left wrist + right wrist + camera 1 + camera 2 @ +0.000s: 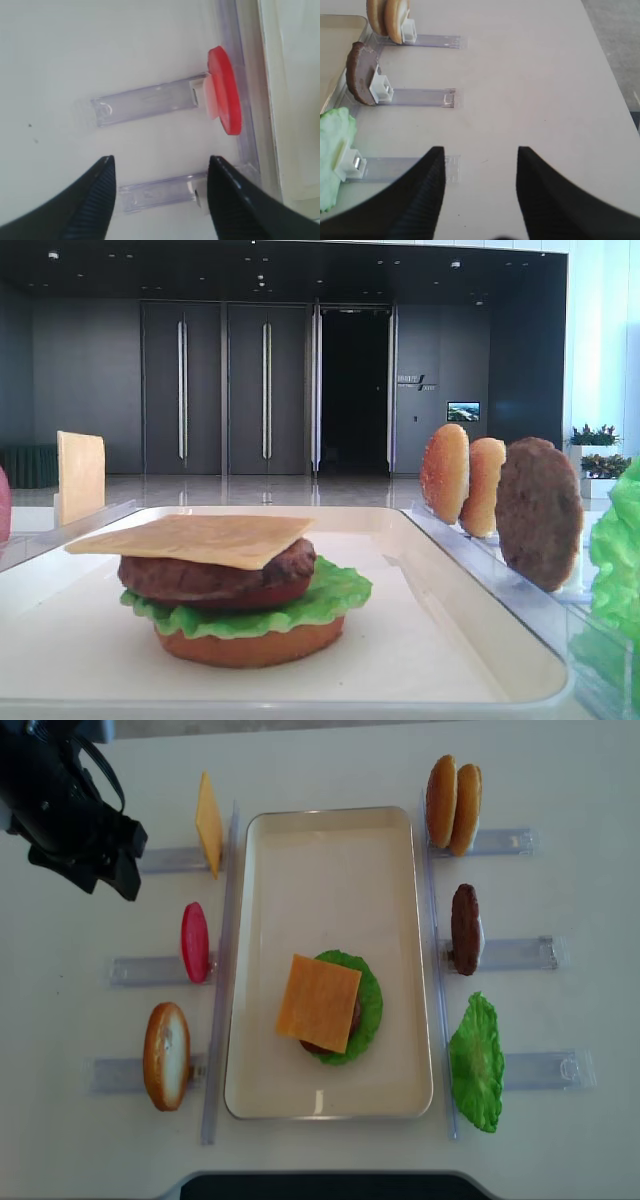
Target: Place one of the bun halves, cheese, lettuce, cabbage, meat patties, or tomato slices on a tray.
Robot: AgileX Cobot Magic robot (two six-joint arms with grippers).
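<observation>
Red tomato slice (225,90), seemingly racked

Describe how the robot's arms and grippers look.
Both grippers are black. The right gripper and left gripper have broad tapering fingers with finely ribbed inner pads. From above, the left arm is a bulky black body with a dark cable looped over it.

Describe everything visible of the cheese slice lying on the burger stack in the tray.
The cheese is a thin, flat, square slice, pale yellow-orange and smooth, plastic-looking. It lies flat on top of the patty, turned slightly askew to the tray, its edges overhanging the patty. Below come lettuce and a bun half. No gripper touches it.
</observation>
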